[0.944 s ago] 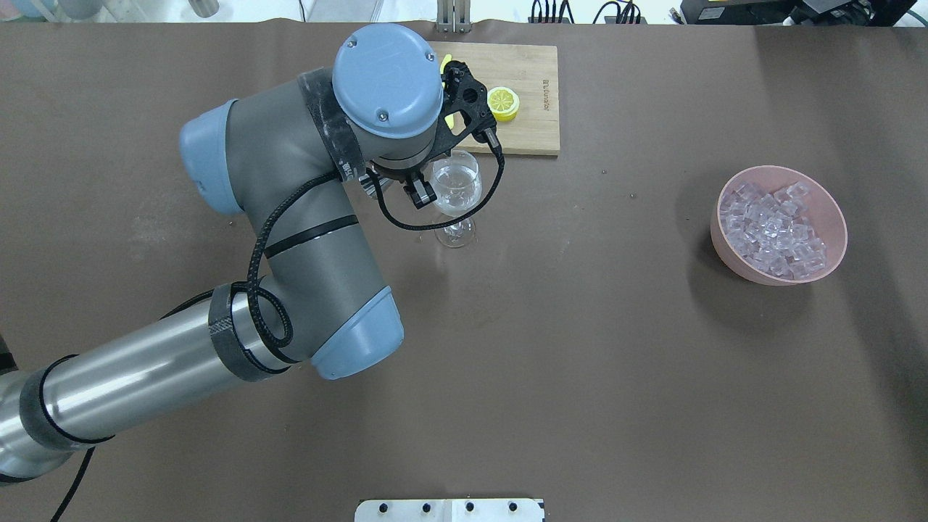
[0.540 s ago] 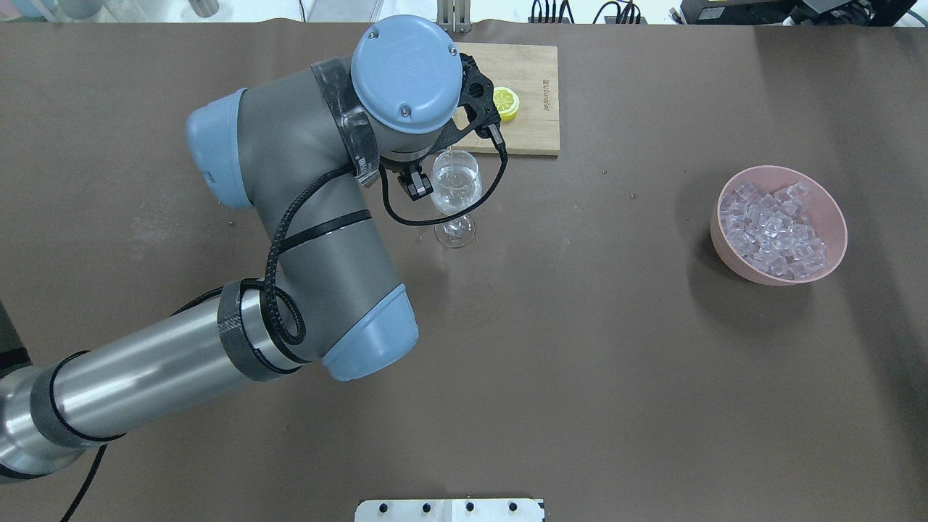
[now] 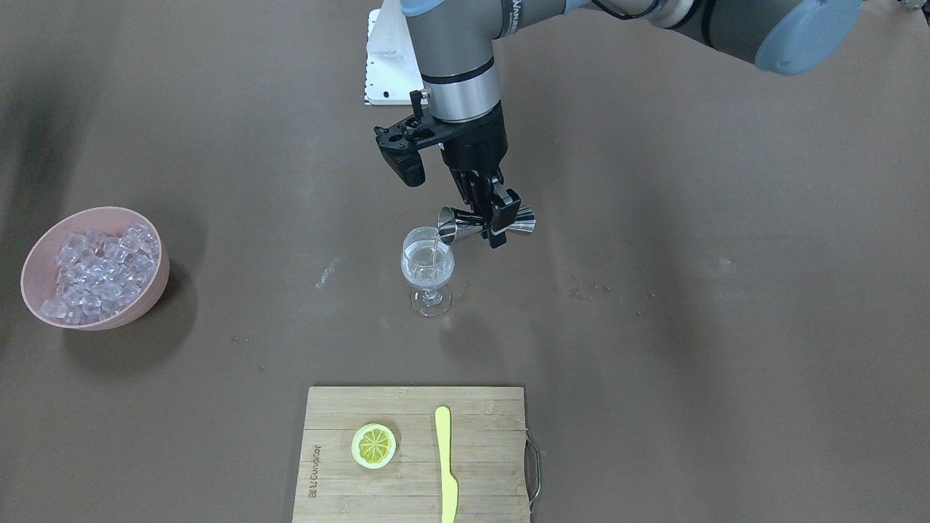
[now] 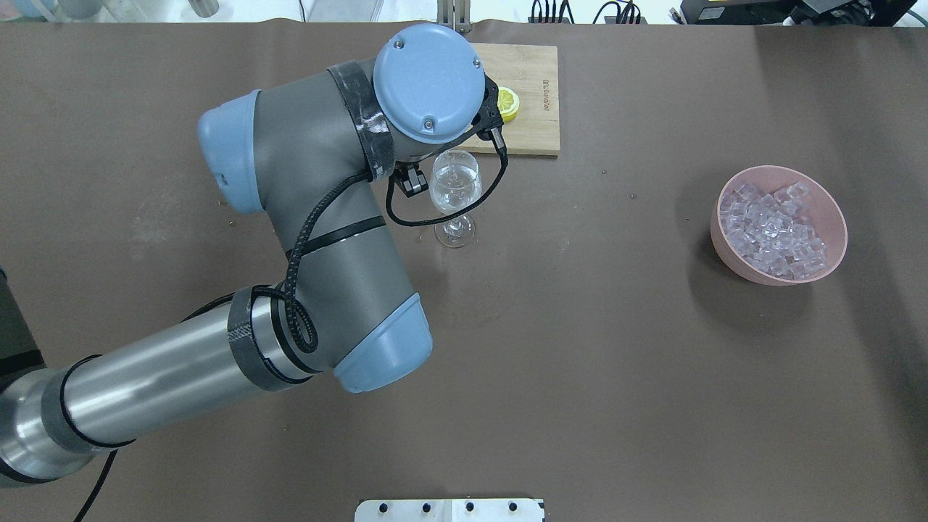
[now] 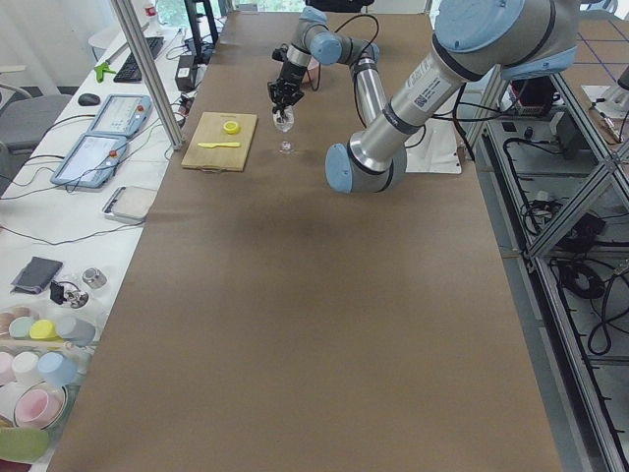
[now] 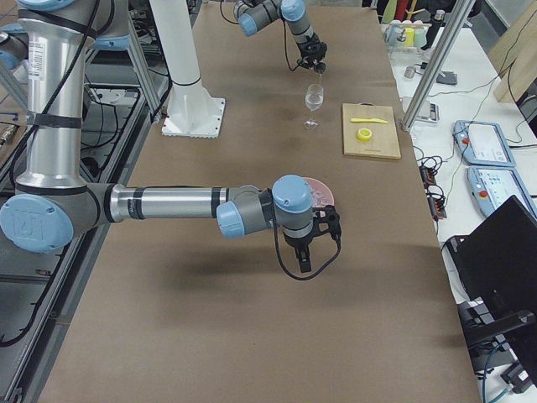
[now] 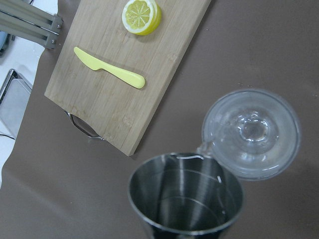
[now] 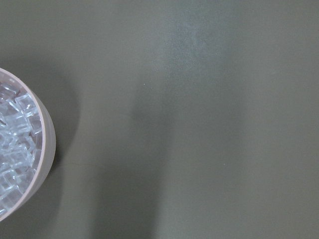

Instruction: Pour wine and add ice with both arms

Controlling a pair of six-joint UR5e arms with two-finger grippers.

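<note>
My left claw [image 3: 485,219] is clamped on the waist of the jigger [image 3: 452,226], nothing else in it. The jigger's long axis lies about level, running across my front. Its open mouth points to my right, lip just above the rim of the wine glass [image 3: 429,270]. So the glass sits below and to the right of the claw, not under it.

A thin stream drops from the lip into the glass, and a good amount of clear wine [image 3: 426,276] is already in there. In the left wrist view the jigger mouth [image 7: 185,196] overlaps the glass rim [image 7: 251,130] on one side only, and little liquid shows in the cup.

My read: the pour is nearly done. The finish turns on the lip staying over the rim as I roll about that axis. If it drifts off, the tail of the stream hits the surface [image 3: 654,327].

The ice [image 3: 91,270] is heaped in the pink bowl [image 3: 158,287], well apart from the glass, on my right side. My right claw [image 6: 305,252] hangs near that bowl, on the side away from the glass. The right wrist view catches only part of the bowl and its ice at the frame edge, so the claw is beside it, not over it. Wide or narrow, I can't tell. The right arm is clearly the nearer one for the ice.
</note>
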